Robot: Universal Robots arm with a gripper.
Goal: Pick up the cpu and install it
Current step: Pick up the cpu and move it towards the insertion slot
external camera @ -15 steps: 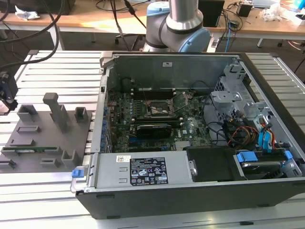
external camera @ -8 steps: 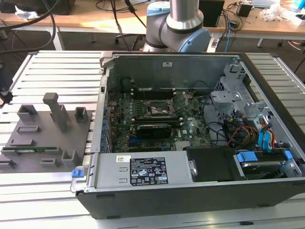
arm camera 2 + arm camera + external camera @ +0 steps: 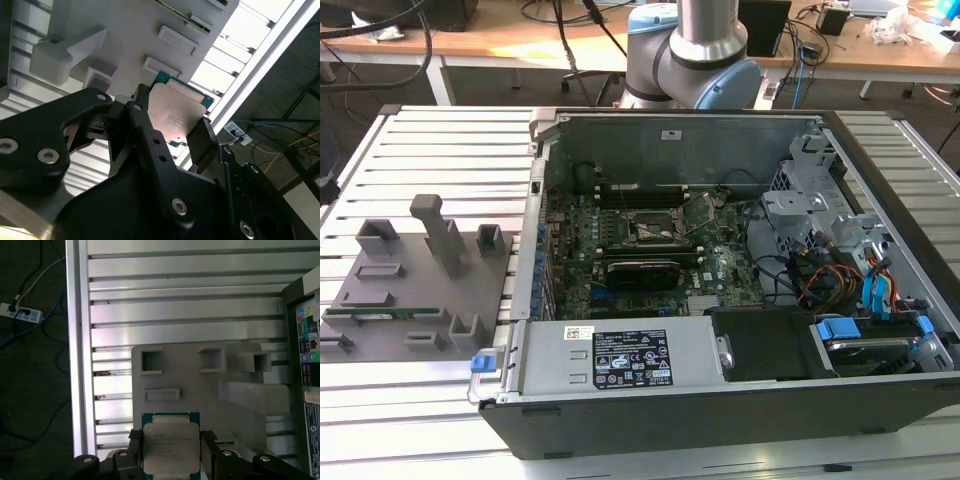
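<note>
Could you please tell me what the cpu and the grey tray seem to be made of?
The cpu: silver metal lid, by its dull sheen, on a green board rim. The tray: matte grey, probably plastic, given its uniform moulded look.

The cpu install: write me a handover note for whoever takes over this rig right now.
Gripper: shut on the cpu, with a finger on each of two opposite edges, as seen in both wrist views.
Cpu: appears lifted clear of the grey fixture plate on the slatted table, beside the open computer case.
Done: pickup.
Left: install. The cpu is not yet in the motherboard socket inside the case.
</note>
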